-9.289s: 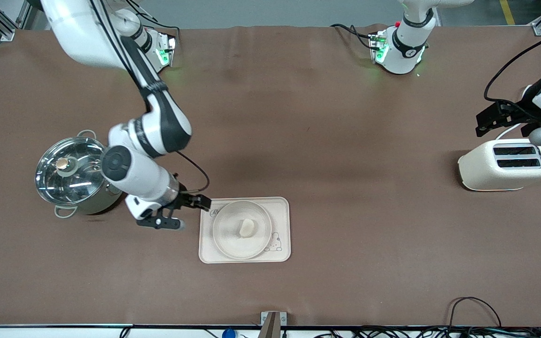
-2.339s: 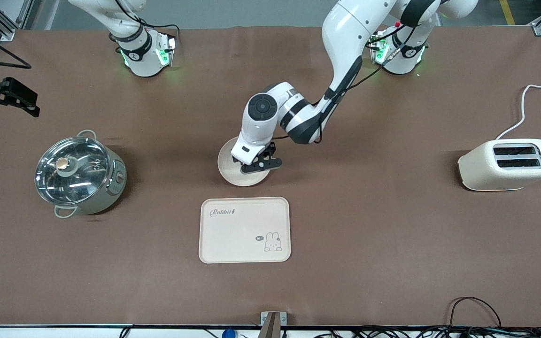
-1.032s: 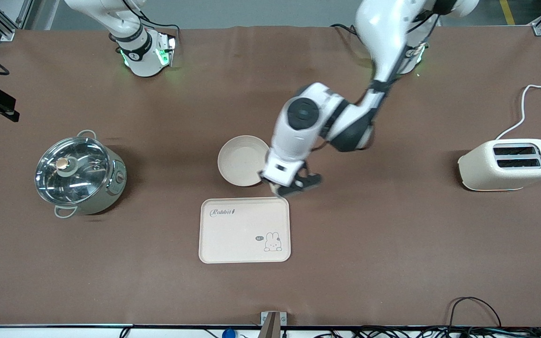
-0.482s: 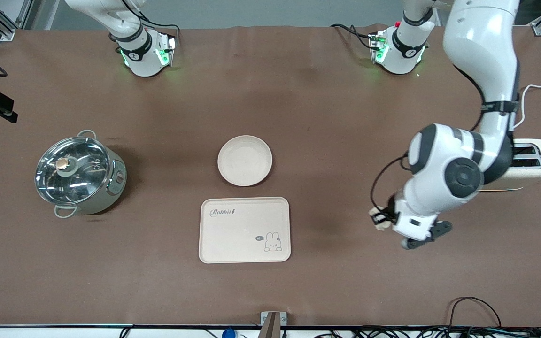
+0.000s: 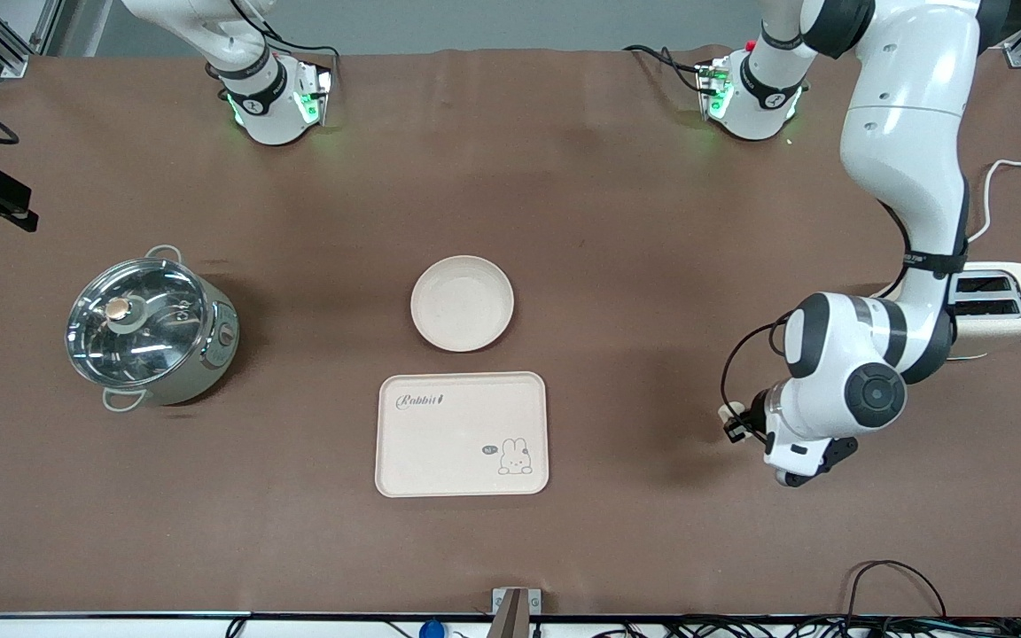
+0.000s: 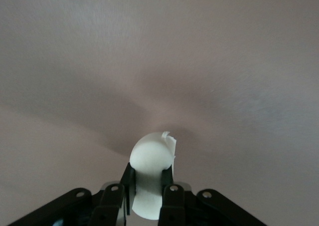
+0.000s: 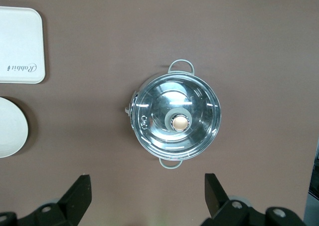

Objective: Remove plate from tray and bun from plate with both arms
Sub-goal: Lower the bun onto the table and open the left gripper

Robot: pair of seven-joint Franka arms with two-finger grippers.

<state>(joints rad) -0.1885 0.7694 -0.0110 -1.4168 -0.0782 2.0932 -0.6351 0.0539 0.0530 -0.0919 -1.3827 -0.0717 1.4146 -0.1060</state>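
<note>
The plate (image 5: 462, 303) sits bare on the brown worktop (image 5: 617, 221), a little above the middle of the front frame and just clear of the tray (image 5: 462, 434), which lies below it, flat and empty with its rabbit print showing, so I count the first half of the job as done. The second half looks nearly done too: the bun (image 6: 151, 173) is off the plate and pinched in my left hand (image 6: 149, 196), fingers (image 6: 172, 202) pressed against its sides, its rounded end poking out past them in the left wrist view. In the front view that hand (image 5: 739, 422) hangs low over open worktop at the lower right of the frame, well apart from the tray and plate, with the toaster (image 5: 998, 306) above it and partly hidden by my arm. The bun does not touch the surface yet. What I judge is left: set the bun down on the worktop, let go and pull away. My right hand (image 7: 147, 198) waits high at the upper left edge of the front frame, fingers spread wide and holding nothing, looking straight down on the lidded steel pot (image 7: 175, 117)
</note>
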